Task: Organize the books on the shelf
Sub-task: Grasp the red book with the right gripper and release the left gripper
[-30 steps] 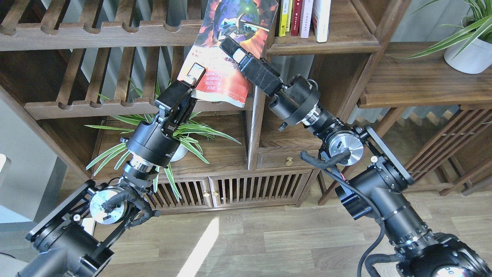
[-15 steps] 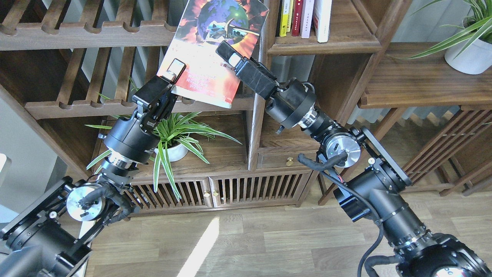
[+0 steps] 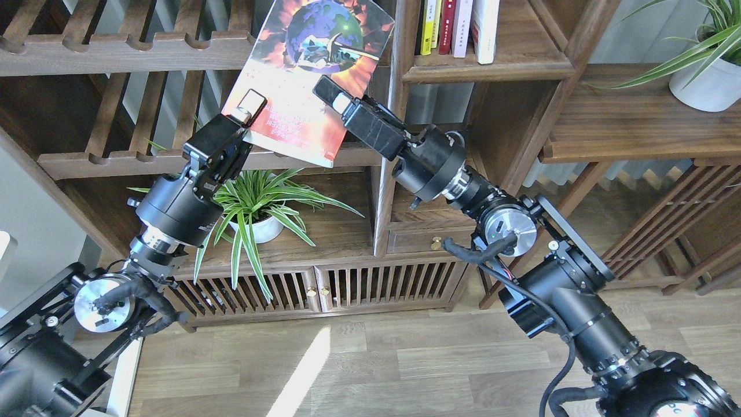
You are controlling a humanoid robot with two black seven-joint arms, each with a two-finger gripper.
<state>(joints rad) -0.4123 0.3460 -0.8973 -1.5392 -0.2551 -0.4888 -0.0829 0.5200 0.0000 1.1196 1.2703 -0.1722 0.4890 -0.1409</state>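
The left gripper is clamped on the lower left corner of the red-orange book, one pale fingertip pad lying flat over the glossy cover. The right gripper presses against the cover's right half, near the middle; its fingers are too foreshortened to tell whether they grasp the book or only brace it. Across the last second both arms have swung left and the book has travelled with them, tilting further and drawing away from the upright post that bounds the shelf. That carries it away from its slot for the moment, so I judge this a re-aiming move: it still has to be stood upright and slid in.

The book is a thin, flexible paperback, shiny, with a dark globe picture above red text on a pale band, held in the air before the notched slatted racks. On the smooth walnut plank to the right stand the shelved books: slim yellow and red spines, a pale one, a thick white one, all upright. Below, a spider plant spreads striped leaves.
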